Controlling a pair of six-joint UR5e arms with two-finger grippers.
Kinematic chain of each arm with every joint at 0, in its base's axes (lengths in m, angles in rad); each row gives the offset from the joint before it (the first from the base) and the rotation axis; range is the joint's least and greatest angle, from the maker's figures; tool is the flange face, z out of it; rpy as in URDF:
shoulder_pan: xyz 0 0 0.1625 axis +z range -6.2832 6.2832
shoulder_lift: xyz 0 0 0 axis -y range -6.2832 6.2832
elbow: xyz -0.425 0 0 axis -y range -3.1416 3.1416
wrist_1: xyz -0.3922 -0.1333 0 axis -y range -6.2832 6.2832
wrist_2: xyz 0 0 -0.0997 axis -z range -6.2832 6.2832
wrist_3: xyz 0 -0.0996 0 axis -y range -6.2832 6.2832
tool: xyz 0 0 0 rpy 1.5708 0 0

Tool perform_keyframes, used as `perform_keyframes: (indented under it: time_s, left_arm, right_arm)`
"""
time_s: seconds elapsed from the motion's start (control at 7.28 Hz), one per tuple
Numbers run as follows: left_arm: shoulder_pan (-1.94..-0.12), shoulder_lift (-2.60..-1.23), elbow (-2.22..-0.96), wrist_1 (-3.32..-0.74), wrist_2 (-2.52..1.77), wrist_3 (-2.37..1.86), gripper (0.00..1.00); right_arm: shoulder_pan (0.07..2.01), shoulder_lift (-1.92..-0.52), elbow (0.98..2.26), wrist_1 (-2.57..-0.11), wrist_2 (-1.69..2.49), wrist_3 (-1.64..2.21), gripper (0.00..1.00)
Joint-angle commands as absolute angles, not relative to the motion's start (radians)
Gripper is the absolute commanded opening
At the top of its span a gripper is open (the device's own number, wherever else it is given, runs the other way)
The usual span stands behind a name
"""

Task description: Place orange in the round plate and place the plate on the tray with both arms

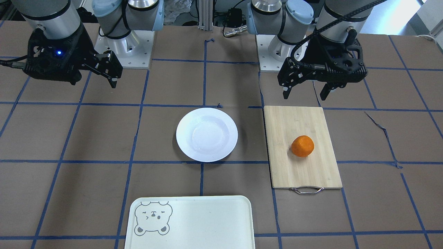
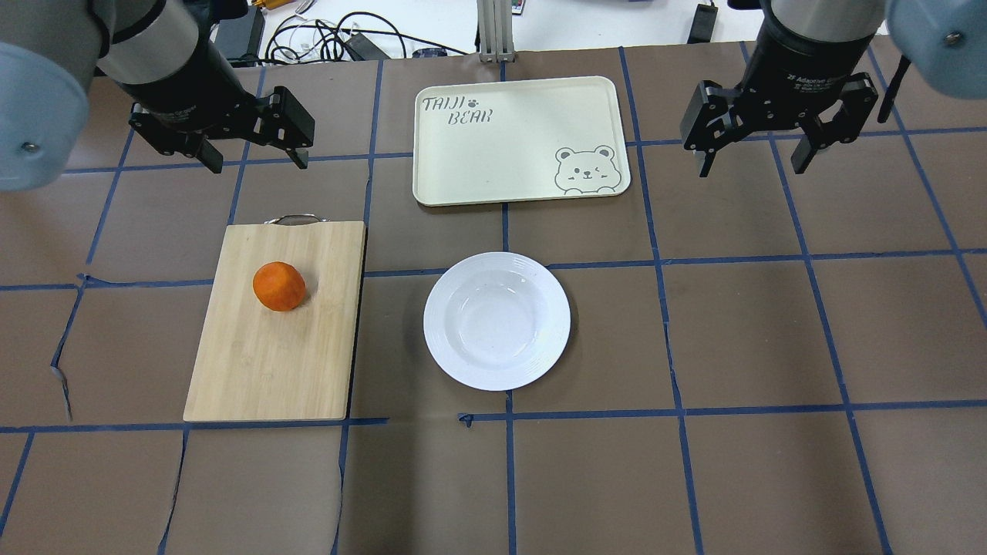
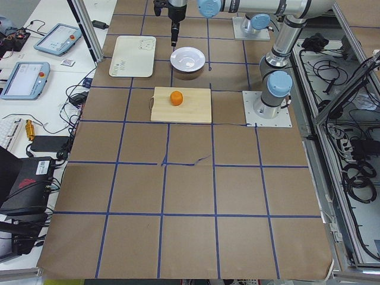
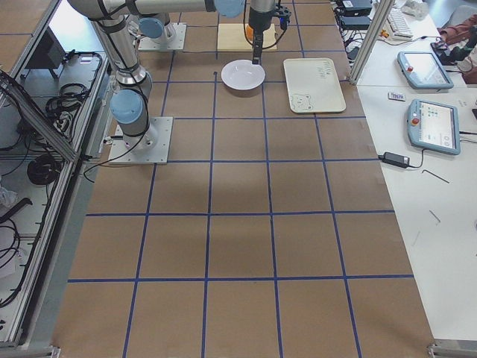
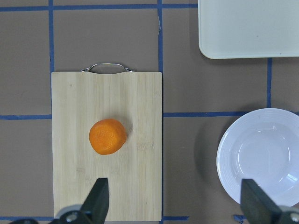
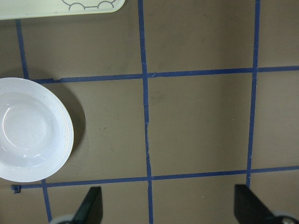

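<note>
The orange [image 1: 302, 146] [image 2: 279, 286] [image 5: 108, 136] lies on a bamboo cutting board [image 2: 262, 362]. An empty white round plate [image 1: 207, 134] [image 2: 496, 321] [image 6: 30, 135] rests on the table's middle, right of the board in the overhead view. Beyond the plate, the cream tray [image 2: 509, 139] [image 1: 193, 221] with a bear face holds nothing. My left gripper [image 2: 257, 163] [image 1: 304, 93] [image 5: 176, 205] hovers open, high above the table near the board. Well off to the plate's right, my right gripper [image 2: 752, 169] [image 1: 112, 81] [image 6: 169, 207] also hangs open and holds nothing.
The cutting board [image 1: 297, 166] has a metal handle [image 1: 306, 190] on its end toward the tray side. Brown paper with blue tape lines [image 2: 663, 262] covers the table. Cables [image 2: 331, 38] and pendants [image 4: 432, 123] lie beyond the table's far edge.
</note>
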State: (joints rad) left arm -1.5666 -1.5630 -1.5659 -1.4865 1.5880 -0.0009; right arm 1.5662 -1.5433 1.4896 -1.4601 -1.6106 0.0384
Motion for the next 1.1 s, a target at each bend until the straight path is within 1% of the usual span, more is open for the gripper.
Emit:
perform_keyframes:
  time_s: [0.0, 0.96]
  left_arm:
    - [-1.566, -1.563, -1.566, -1.486, 1.588, 0.005, 1.0]
    - [-1.565, -1.565, -1.577, -1.477, 1.586, 0.005, 1.0]
  right_arm:
    - [1.566, -1.543, 1.489, -1.46, -1.612, 0.037, 1.0]
    - [1.565, -1.54, 1.491, -1.457, -1.621, 0.037, 1.0]
